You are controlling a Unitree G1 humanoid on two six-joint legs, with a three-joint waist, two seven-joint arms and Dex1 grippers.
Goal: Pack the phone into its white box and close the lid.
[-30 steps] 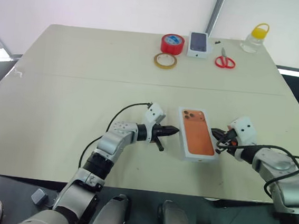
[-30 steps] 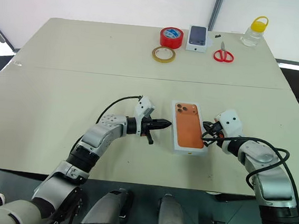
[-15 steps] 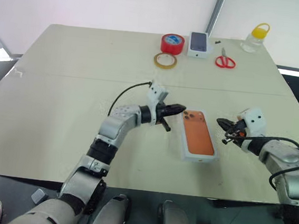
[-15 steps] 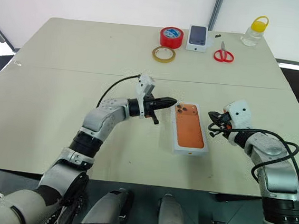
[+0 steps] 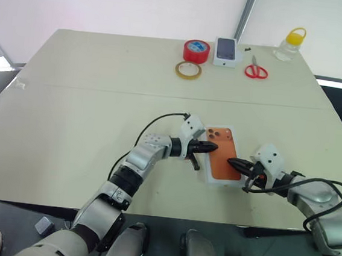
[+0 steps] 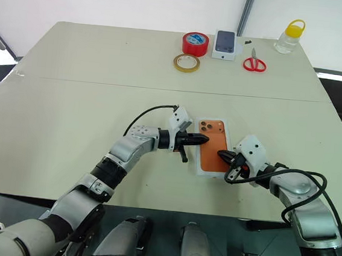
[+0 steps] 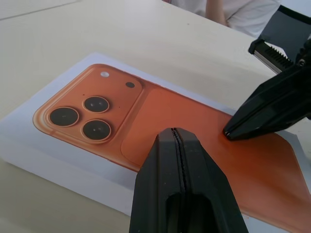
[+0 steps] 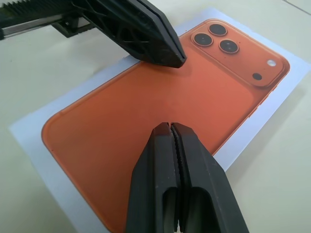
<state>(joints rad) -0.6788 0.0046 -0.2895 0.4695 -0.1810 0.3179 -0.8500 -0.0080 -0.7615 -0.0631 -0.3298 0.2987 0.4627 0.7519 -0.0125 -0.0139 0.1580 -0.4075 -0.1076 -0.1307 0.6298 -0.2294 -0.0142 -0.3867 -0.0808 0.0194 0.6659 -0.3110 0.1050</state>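
Currently the box (image 5: 222, 153) is lying flat near the front edge of the surface (image 5: 101, 97), closed, with the lid (image 7: 29, 141) on and its orange phone picture facing up. Both sets of jaws are pressed fully together, holding nothing: the left gripper (image 5: 213, 147) is resting its tip on the lid's left side, the right gripper (image 5: 231, 163) on its lower right. The box is judged light, stiff and slippery, so sideways pushes are likely sliding it. Take hold across the long edges. Open room is lying left and behind; the tape rolls (image 5: 189, 70), scissors (image 5: 256, 71) and bottle (image 5: 290, 43) are sitting well apart at the back.
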